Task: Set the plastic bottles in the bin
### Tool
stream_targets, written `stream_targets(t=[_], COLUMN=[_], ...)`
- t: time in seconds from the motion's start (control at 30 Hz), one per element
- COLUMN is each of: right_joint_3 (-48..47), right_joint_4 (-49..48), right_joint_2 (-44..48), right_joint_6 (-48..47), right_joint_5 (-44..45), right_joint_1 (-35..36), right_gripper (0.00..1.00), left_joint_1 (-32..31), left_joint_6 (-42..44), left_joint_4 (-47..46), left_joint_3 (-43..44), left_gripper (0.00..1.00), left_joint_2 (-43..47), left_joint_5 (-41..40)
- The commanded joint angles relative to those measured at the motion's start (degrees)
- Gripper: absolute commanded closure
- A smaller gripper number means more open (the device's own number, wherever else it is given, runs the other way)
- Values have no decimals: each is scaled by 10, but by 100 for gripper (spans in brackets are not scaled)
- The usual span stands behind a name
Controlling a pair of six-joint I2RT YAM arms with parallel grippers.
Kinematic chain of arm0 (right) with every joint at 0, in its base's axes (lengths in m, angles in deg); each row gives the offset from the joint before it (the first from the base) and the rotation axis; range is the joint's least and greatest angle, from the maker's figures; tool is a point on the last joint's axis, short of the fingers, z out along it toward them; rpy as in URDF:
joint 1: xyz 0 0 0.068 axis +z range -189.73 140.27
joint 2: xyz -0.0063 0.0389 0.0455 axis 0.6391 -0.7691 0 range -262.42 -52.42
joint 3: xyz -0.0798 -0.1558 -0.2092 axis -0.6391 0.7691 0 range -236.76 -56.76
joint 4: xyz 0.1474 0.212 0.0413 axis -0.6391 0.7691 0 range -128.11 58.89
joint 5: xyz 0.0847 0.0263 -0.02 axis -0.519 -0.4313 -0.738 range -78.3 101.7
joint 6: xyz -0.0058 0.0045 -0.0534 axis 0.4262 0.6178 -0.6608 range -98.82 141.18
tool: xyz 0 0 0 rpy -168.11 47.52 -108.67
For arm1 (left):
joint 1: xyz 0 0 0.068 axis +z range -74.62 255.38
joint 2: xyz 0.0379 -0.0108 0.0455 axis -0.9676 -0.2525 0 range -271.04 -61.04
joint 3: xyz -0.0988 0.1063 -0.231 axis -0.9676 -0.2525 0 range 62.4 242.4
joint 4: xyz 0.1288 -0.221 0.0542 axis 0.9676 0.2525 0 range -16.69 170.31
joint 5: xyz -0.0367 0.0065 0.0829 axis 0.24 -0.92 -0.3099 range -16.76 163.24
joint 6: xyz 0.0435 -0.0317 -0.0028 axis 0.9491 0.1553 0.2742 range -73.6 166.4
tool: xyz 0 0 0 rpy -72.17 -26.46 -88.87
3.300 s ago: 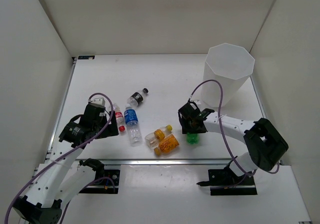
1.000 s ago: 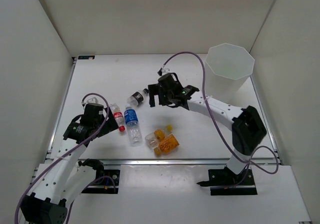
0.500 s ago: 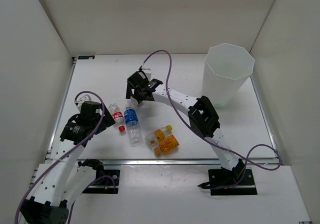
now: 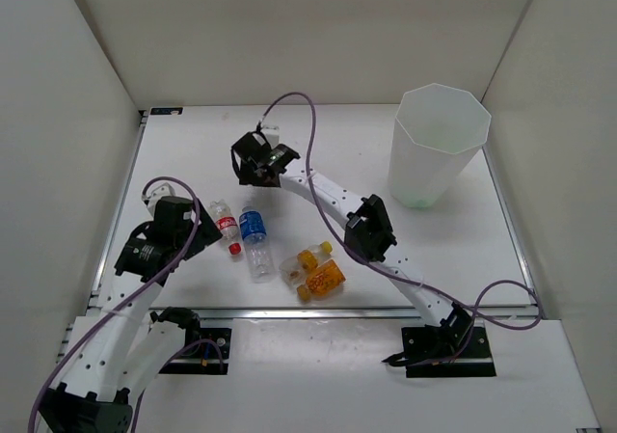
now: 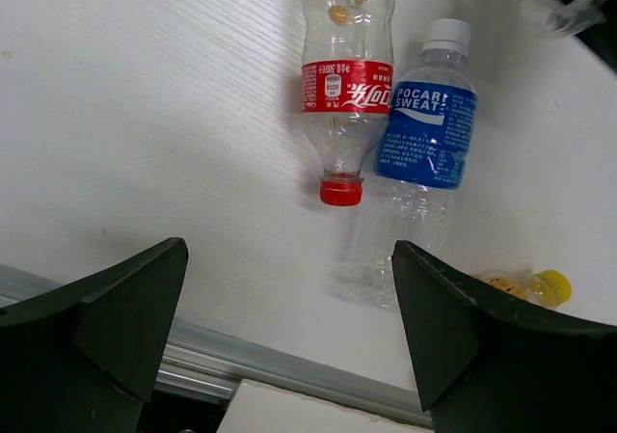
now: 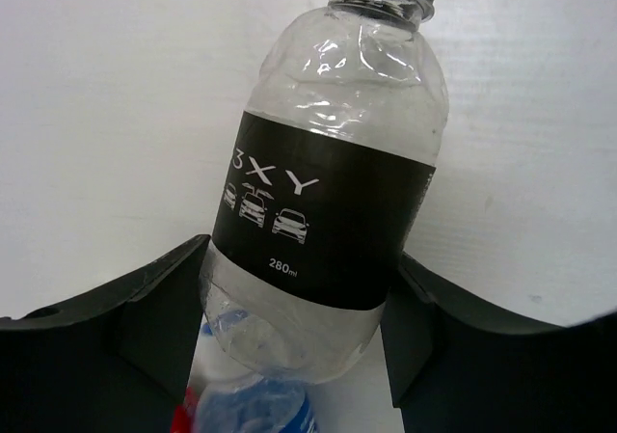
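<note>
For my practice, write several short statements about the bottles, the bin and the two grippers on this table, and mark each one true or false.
1. The right gripper has the clear plastic bottle with the dark label between its fingers. True.
2. The left gripper grips the clear red-labelled bottle. False: it is open and holds nothing.
3. The tall white translucent bin lies on its side. False: it stands upright.
4. Two orange-yellow bottles with yellow caps lie side by side. True.
</note>
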Motion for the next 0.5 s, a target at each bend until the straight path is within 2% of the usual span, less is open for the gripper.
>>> stream_targets(t=[0.0,0.17,0.27,0.4,0.47], right_joint_3=[-116,-128,-129,-67,3], right_joint_4=[21,43,66,106,97], right_joint_2=[25,129,202,326,382], right_joint_6=[-85,-230,-286,-309,-331], right_joint_5=[12,-57,-23,-30,-28], right_joint_1=[-16,-38,-55,-126,-173], right_gripper=[71,77,76,78,77], left_joint_1=[-1,-1,6,7,11], left_joint_6=[-8,-14,-12,-8,-6], left_joint_4=[-19,-65,-90,-113,-122], left_joint_3=[-5,-19,-17,-8,-7], left_gripper=[1,1,1,1,1], left_joint_2=[-10,-44,-68,-92,-104], left_joint_5=[12,19,20,13,11])
